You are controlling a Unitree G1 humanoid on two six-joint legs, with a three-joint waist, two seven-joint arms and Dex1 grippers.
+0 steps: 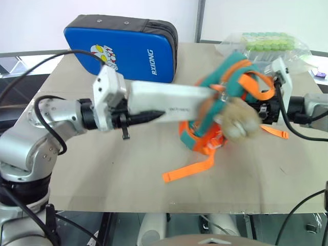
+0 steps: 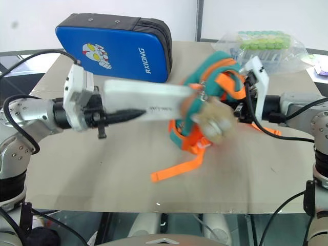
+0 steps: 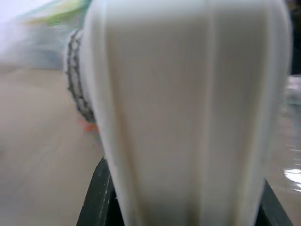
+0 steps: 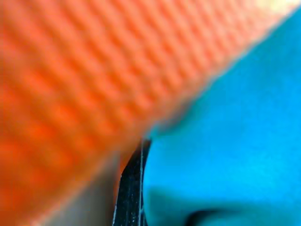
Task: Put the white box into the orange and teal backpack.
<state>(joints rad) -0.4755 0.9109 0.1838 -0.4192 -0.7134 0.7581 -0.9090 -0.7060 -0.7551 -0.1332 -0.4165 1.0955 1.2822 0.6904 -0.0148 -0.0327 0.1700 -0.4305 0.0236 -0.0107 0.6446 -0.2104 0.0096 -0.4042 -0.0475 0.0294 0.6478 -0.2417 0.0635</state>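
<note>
The left hand (image 1: 154, 117) clamps the white box (image 1: 169, 101), whose far end touches the backpack (image 1: 225, 102). The right hand (image 1: 264, 105) grips the backpack above the bench (image 1: 102, 169).

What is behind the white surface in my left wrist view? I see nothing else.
Observer: That surface is the white box, shut in the left pincer. Its far end reaches the orange and teal backpack.
Operator: Is the backpack lying on the table?
Observer: Its upper part is lifted; the right pincer grips it by the straps.
Operator: Is something else near it?
Observer: A blue padded case stands at the table's far edge, and a clear bag of green items lies beyond the backpack.
</note>
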